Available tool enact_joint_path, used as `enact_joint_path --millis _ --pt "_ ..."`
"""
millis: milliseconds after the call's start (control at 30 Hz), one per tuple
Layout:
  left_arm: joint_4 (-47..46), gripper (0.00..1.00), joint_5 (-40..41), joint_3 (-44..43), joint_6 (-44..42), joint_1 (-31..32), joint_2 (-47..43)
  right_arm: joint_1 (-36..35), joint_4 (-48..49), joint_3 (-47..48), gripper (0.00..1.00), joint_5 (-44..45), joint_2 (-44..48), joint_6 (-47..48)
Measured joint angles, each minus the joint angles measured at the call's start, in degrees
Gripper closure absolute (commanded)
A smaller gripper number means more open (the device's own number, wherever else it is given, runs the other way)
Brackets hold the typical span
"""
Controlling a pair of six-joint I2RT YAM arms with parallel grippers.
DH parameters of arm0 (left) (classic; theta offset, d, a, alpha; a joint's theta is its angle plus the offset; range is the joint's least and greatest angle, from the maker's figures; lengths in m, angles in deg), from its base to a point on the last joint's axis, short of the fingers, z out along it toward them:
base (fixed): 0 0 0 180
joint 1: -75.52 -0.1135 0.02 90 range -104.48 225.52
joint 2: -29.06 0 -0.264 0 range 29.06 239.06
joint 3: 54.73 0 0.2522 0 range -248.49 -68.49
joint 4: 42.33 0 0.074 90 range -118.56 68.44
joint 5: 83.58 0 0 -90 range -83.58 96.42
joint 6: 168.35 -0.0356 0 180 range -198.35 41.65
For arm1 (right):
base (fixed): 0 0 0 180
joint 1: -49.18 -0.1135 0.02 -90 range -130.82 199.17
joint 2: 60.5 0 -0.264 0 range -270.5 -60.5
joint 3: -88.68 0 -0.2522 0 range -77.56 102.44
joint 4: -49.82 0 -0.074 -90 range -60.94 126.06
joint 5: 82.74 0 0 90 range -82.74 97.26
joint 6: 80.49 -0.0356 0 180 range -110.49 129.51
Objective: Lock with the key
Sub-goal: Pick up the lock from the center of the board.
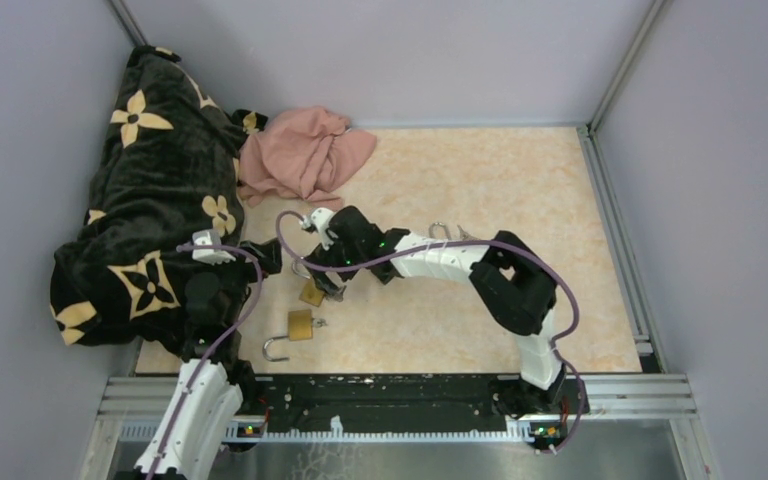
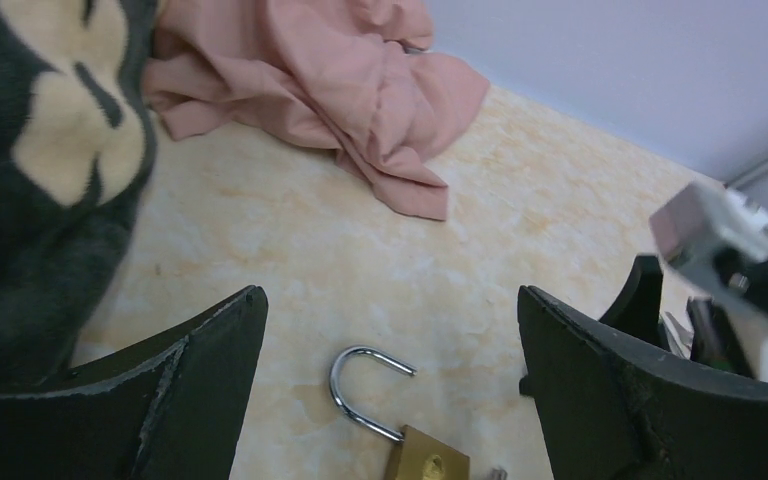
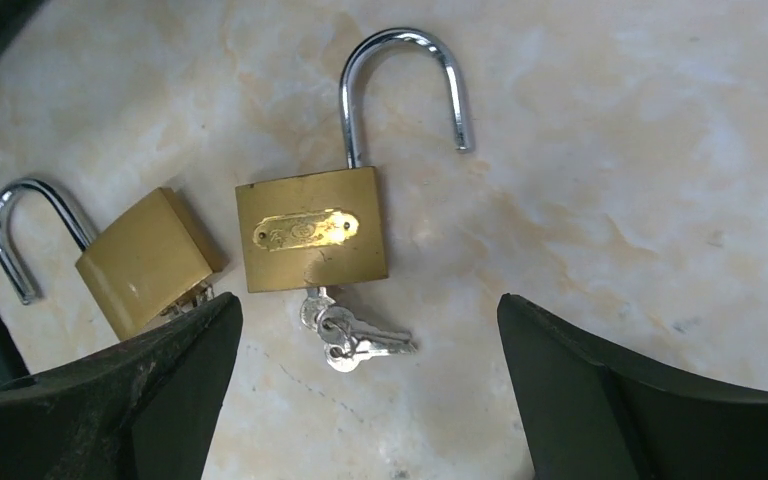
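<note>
Below right hand point(image 3: 368, 305), padlock point(image 3: 311, 228) flat, shackle point(image 3: 400, 60) pointing away, keys point(image 3: 352, 338) nearer.

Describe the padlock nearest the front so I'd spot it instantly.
Find the black flowered blanket on the left. Off its near corner, two open brass padlocks lie. Yours is the front padlock; the other padlock sits at the right claw.

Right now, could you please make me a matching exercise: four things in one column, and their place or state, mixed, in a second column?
1. pink cloth
2. flowered blanket
3. keys
4. right end effector

A. open, holding nothing
B. at the bottom of a brass padlock
C. heaped on the left side
D. crumpled at the far edge of the table

Pairs: 1-D, 2-C, 3-B, 4-A
</note>
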Motion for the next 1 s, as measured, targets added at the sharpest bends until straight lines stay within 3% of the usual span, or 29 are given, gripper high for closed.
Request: enact_joint_path --millis 500,800,1000 --pt "2.54 0.01 7.02 0.0 0.24 -5.38 -1.09 -4.52 -2.21 6.45 0.07 -1.22 -10.88 7.78" --pt "3.43 0.01 7.76 0.0 0.59 -6.12 -1.11 -6.45 -3.34 8.44 0.33 4.28 -12.46 10.82" --pt "3.45 0.01 7.74 0.0 0.61 -6.34 -1.11 -6.56 -3.85 8.37 0.71 7.5 -12.39 11.32"
